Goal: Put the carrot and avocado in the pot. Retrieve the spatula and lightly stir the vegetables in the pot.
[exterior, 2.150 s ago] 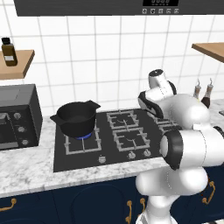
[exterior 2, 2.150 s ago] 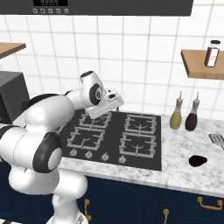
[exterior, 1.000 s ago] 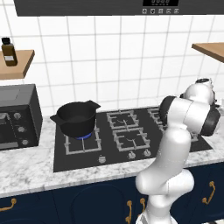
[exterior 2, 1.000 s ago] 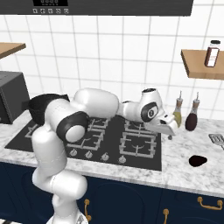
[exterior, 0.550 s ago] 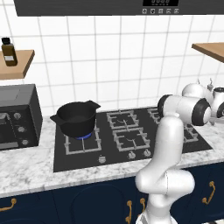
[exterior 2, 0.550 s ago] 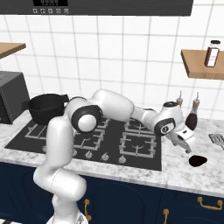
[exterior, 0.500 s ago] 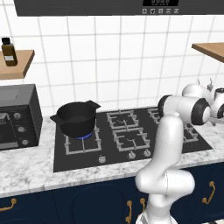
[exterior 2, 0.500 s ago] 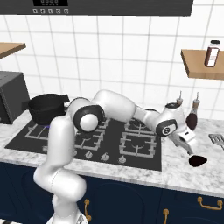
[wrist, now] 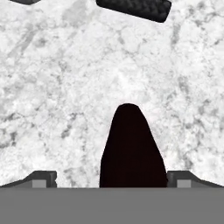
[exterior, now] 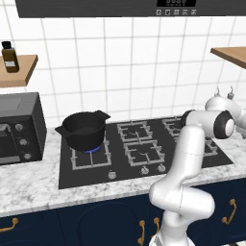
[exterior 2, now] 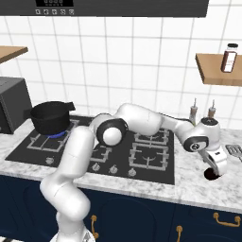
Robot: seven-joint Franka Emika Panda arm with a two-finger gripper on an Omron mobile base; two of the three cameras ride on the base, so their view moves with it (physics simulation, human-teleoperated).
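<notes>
White-tiled kitchen, marble counter (exterior 2: 189,191) running under a black five-burner hob (exterior 2: 104,151). At its nine o'clock corner the round, deep matte-black pot (exterior 2: 49,116) sits on a lit burner. My gripper (exterior 2: 218,166) reaches to three o'clock, low over a dark pear-shaped avocado (wrist: 131,151) lying on the marble. My fingertips (wrist: 41,178) stand spread wide on either side of it, not touching. Further right lies the light-grey slotted spatula (exterior 2: 235,150).

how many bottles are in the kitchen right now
4. One on the left wooden shelf, one on the right shelf, and two standing on the counter against the tiles behind the arm. Others may be hidden.
</notes>
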